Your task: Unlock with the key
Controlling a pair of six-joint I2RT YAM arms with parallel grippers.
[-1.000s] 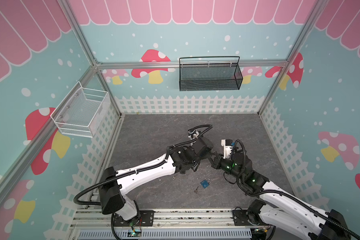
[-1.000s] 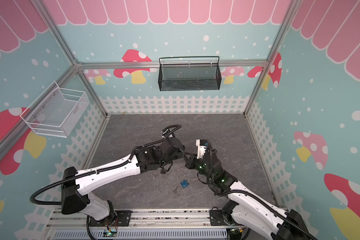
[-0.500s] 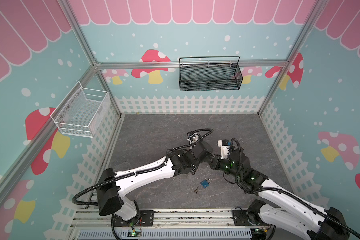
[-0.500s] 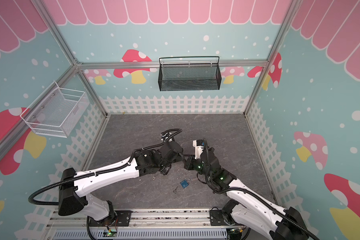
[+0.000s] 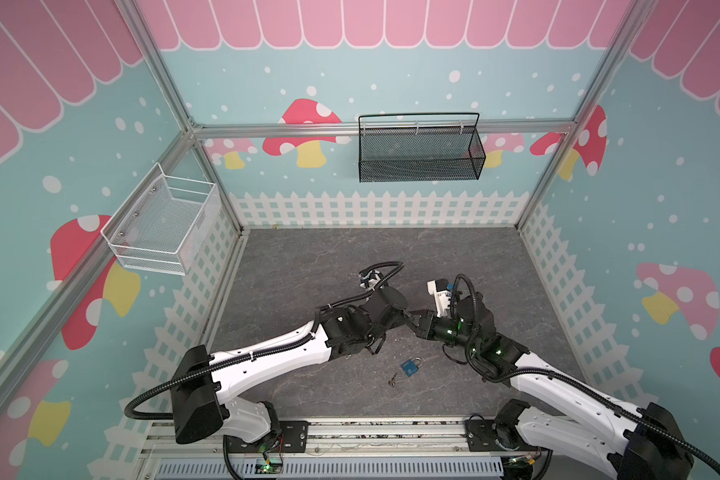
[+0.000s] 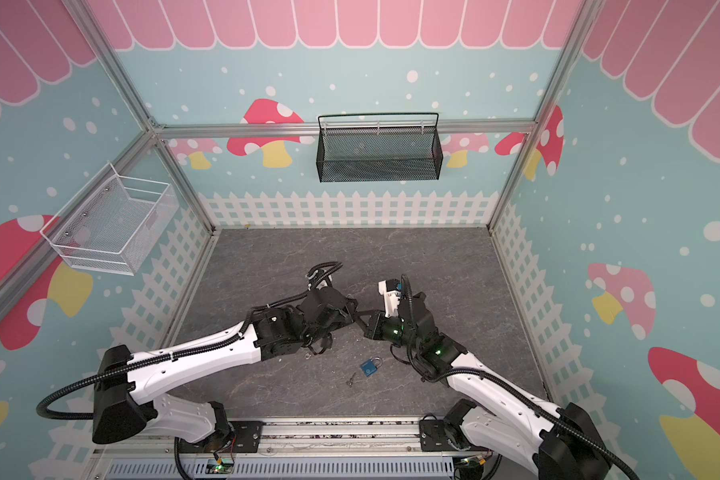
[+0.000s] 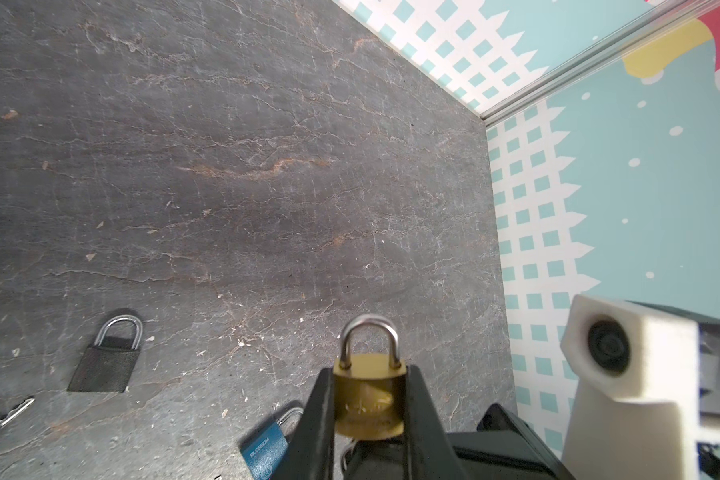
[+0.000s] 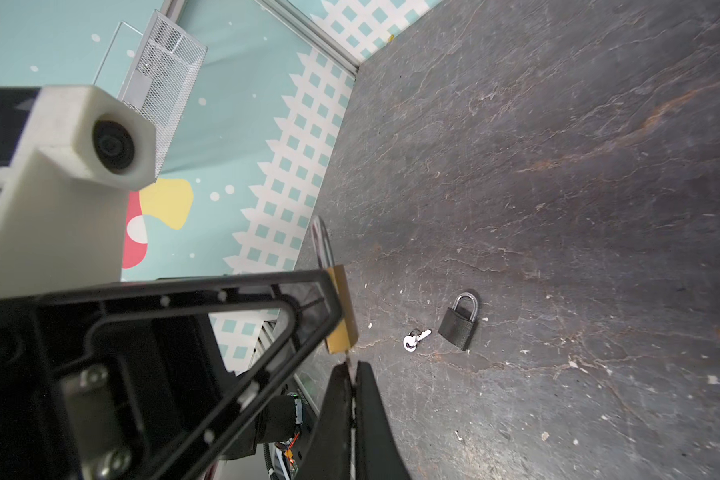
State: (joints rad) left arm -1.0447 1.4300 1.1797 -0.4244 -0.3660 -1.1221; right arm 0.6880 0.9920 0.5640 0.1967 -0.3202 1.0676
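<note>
Our left gripper (image 7: 368,376) clamps the brass lock (image 7: 370,405) by its sides, above the desk (image 5: 308,257). Our right gripper (image 8: 352,370), squeezed tight, pinches the key (image 8: 348,358) at that lock's base. A blue lock (image 5: 409,367), black lock (image 8: 459,320) and spare key (image 8: 415,338) lie on the desk nearby, touching neither arm.

The only wording I can read from here is on the blue padlock (image 7: 267,451). In the left wrist view its body carries "BLOSSOM" in pale capitals. Next to the word there is a round emblem whose detail I cannot make out. In both top views the same padlock shows just a pale round mark, too small to read. The brass padlock (image 7: 368,405) bears a stamped marking on its face, too blurred for me to read.
</note>
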